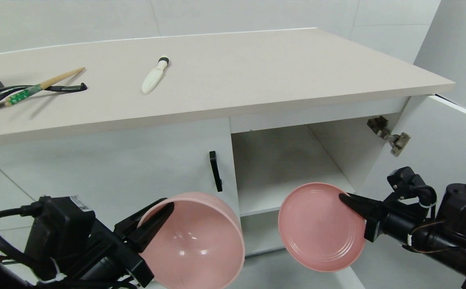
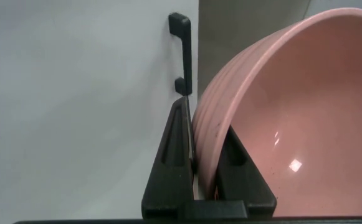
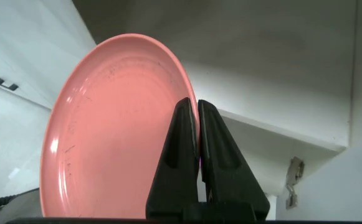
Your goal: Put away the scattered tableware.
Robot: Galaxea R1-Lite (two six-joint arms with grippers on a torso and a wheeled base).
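Left gripper (image 1: 164, 205) clamped on the rim of a deep round pink plastic bowl (image 1: 200, 245), tipped on its side, low before the closed white cabinet door (image 1: 116, 168). Right gripper (image 1: 343, 197) pinched shut on the edge of a flat round pink plastic plate (image 1: 319, 228), held on edge just outside the open cabinet compartment (image 1: 281, 168). Above, on the beige countertop (image 1: 257, 72): white tool with a black band (image 1: 155, 75), wooden-handled utensil (image 1: 44, 85) lying across a black utensil (image 1: 70, 88).

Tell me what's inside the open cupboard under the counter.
A bare shelf and plain inner walls show. The pink plate, held by the right gripper, covers part of the shelf's front edge and hides much of the space below it.
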